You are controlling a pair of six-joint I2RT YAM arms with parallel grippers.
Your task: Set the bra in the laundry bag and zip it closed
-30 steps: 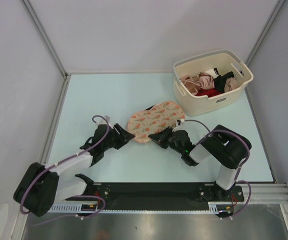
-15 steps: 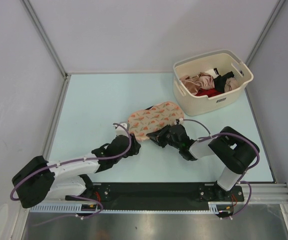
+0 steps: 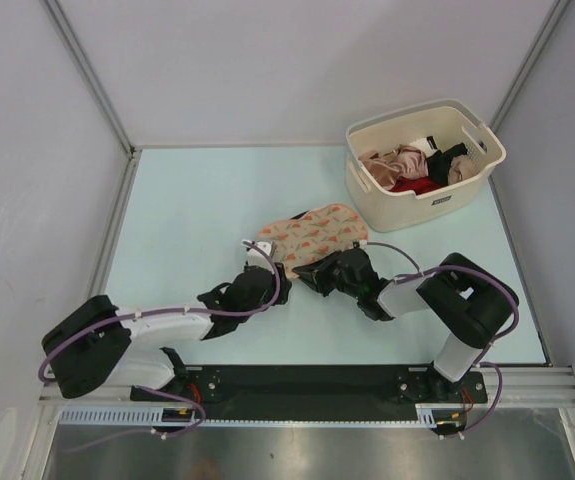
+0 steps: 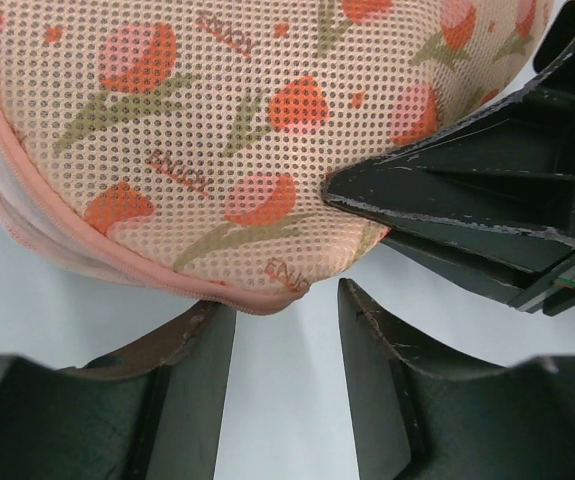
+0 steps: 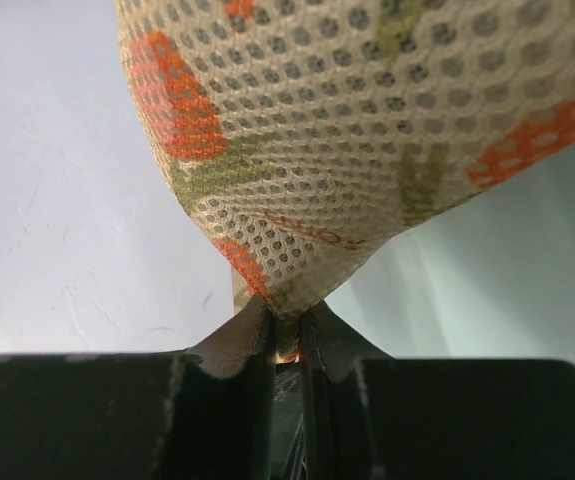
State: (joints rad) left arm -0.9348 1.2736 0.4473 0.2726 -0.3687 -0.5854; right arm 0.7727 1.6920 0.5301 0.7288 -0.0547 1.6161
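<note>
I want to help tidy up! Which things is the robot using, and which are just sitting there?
For the job: laundry bag; right gripper, pinching it; left gripper, open at its zip edge.
Just lying about: cream basket; clothes piled in it.

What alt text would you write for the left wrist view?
The left gripper, jaws open, points at the zip edge of the tulip-print mesh laundry bag on a pale table. From the right, the right gripper pinches the bag's edge.

Black-and-white arms [image 3: 157, 325], purple cables [image 3: 278, 282]
</note>
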